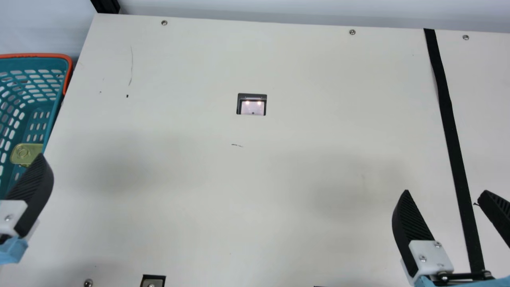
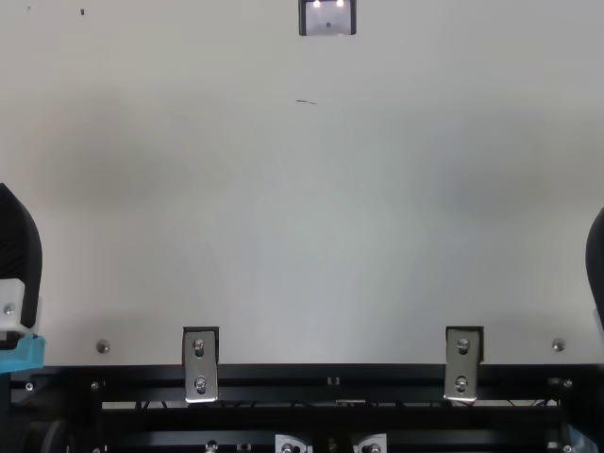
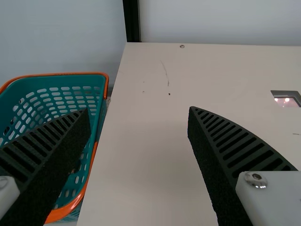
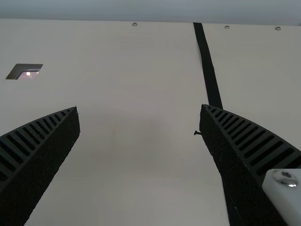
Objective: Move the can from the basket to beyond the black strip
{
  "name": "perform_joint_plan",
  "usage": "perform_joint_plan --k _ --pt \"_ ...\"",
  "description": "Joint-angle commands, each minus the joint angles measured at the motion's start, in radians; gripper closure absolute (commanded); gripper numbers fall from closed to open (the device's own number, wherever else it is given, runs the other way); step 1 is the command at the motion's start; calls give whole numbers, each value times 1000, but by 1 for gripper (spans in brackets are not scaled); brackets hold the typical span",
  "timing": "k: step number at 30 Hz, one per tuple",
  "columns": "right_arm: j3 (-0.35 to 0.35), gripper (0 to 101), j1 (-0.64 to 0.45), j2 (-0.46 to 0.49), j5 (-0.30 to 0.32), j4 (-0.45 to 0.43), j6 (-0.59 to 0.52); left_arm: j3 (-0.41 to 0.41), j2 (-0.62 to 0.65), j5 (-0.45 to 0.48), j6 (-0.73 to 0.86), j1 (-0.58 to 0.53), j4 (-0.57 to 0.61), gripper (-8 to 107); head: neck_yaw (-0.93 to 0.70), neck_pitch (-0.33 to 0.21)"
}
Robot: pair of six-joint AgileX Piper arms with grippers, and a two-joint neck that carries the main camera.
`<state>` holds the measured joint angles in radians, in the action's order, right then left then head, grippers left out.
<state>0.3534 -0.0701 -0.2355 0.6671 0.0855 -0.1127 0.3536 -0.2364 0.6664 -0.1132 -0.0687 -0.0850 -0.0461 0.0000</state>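
Main view: one basket [image 1: 40, 61], one can [image 1: 24, 153].

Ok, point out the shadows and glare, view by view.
Main view, soft-edged shadows on the table and two bright glints in its cut-out; top view, two glints there again; left wrist view, glints there too; right wrist view, shine on a screw.

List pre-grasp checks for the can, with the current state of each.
1. Can inside basket: ok.
2. Left gripper open, nothing held: ok.
3. Left gripper aligned on can: not ok; the gap between its fingers faces the basket's side and the table.
4. Can's full pose: cannot tell; partly hidden.
5. Right gripper open, nothing held: ok.
6. Black strip locatable as the line to pass: ok, toward the table's right.
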Motion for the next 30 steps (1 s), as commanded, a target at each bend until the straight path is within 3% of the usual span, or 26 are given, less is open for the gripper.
perform_joint_plan --k 1,30 --pt "0 0 0 0 0 0 0 0 0 0 0 0 0 9 -8 -1" --pt "0 0 0 0 0 0 0 0 0 0 0 0 0 9 -8 -1"
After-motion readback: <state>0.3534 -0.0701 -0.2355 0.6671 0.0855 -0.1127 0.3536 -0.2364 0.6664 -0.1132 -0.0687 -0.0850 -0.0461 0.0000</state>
